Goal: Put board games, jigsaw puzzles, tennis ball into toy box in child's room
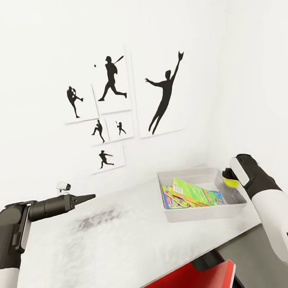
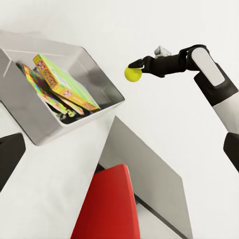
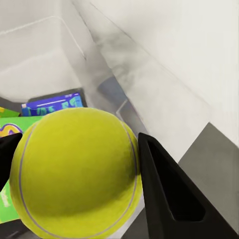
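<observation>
While the left gripper [image 1: 88,197] hangs idle over the table [image 1: 104,243] near its back edge — jaws wide open on nothing, out of the way — the toy box [image 1: 198,213] sits toward the table's right end with flat board games [image 1: 196,192] leaning inside. At the box's right rim, the right gripper [image 1: 228,178] clenches the tennis ball [image 1: 230,181], held high enough to clear the wall — a drop looks imminent.
</observation>
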